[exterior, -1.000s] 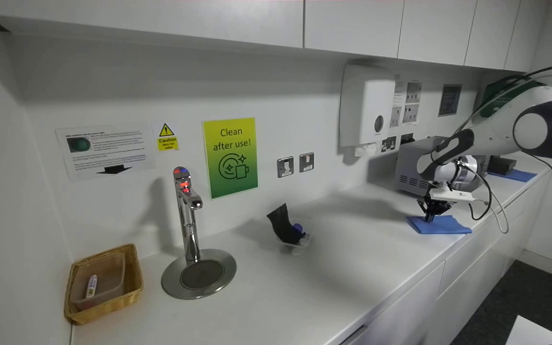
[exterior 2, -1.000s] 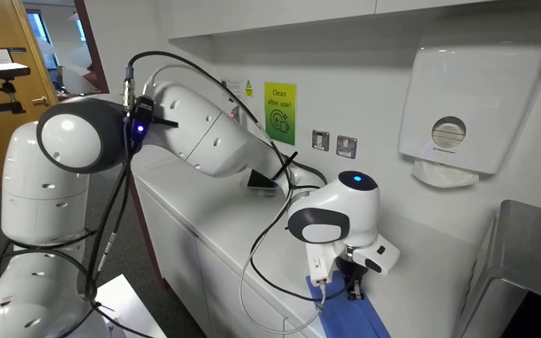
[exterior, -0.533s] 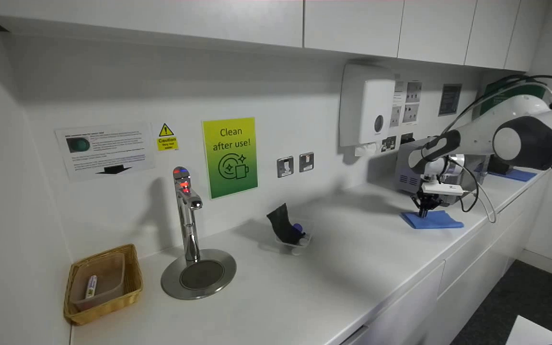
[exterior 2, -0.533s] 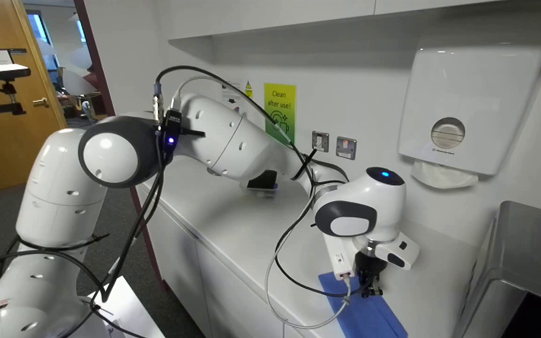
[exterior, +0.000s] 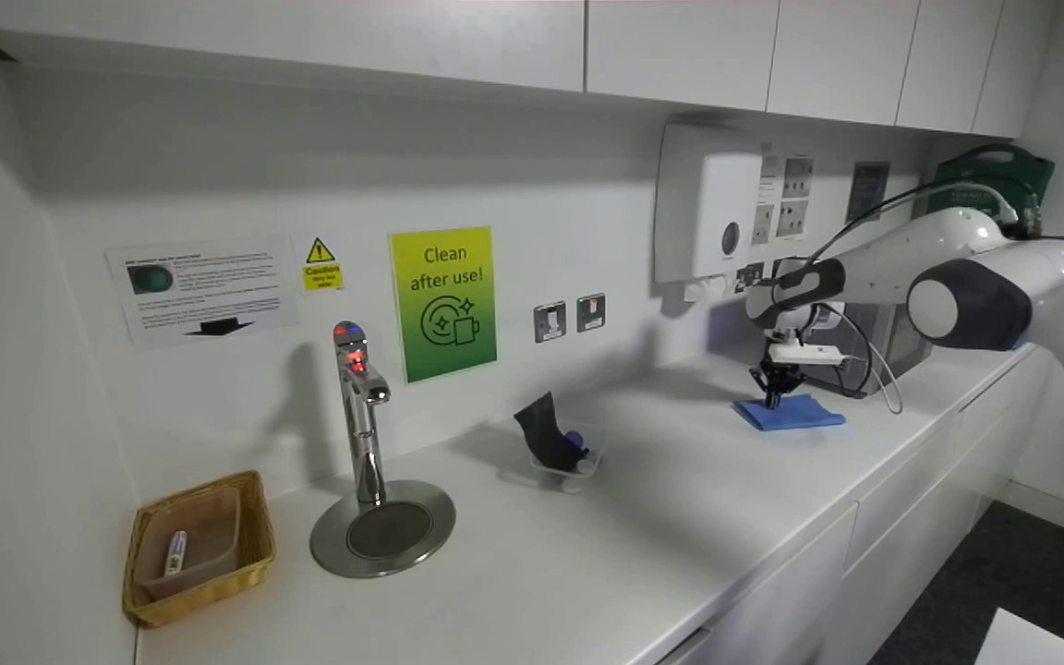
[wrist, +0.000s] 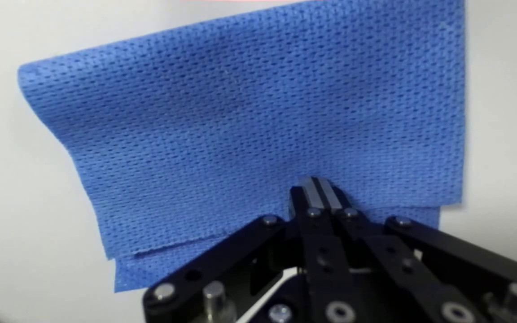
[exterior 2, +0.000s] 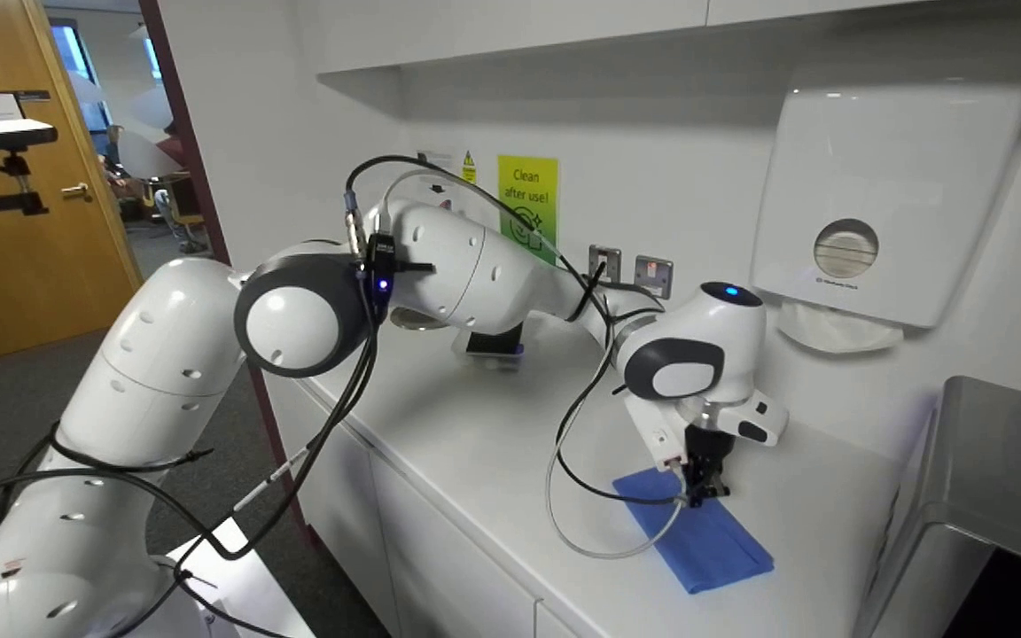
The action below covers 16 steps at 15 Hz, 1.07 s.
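Observation:
A folded blue cloth point(wrist: 222, 134) lies on the white counter point(exterior 2: 510, 461); it also shows in both exterior views point(exterior: 804, 416) point(exterior 2: 714, 554). My gripper point(wrist: 316, 180) points down onto the cloth near one of its edges. Its fingers are together, with only a thin dark line between the pale pads point(wrist: 313, 195). No cloth shows between them. In both exterior views the gripper point(exterior: 773, 405) point(exterior 2: 708, 498) has its tips at the cloth's top surface, seeming to press on it.
A clear tub with a black item point(exterior: 550, 436) and the chrome tap point(exterior: 364, 425) stand further along the counter. A wicker basket point(exterior: 259, 526) stands at the end. A grey appliance point(exterior 2: 962, 496) is near the cloth. A towel dispenser point(exterior 2: 900, 177) hangs above.
My gripper and the cloth beneath it have slid together along the counter, toward the wall and the tap side, away from the counter's front edge. The fingers have stayed together.

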Tool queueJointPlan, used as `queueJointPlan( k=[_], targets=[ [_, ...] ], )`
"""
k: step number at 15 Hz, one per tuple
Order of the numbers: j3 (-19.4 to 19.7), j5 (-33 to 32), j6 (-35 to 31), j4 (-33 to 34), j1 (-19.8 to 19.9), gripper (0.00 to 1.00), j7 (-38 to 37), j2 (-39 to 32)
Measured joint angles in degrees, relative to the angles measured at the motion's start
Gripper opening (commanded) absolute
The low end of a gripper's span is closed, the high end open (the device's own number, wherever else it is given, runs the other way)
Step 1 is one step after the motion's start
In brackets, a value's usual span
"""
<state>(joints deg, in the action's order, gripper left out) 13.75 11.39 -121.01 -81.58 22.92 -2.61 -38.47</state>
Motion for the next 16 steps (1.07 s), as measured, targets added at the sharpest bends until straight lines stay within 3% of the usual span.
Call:
queueJointPlan(
  k=[10,16],
  targets=[
    [-2.2,-2.8,8.2,18.4,-3.9,0.00,-3.6,-9.0],
    [-4.2,-2.9,10.6,25.2,-6.0,0.00,-3.6,-11.9]
  ],
)
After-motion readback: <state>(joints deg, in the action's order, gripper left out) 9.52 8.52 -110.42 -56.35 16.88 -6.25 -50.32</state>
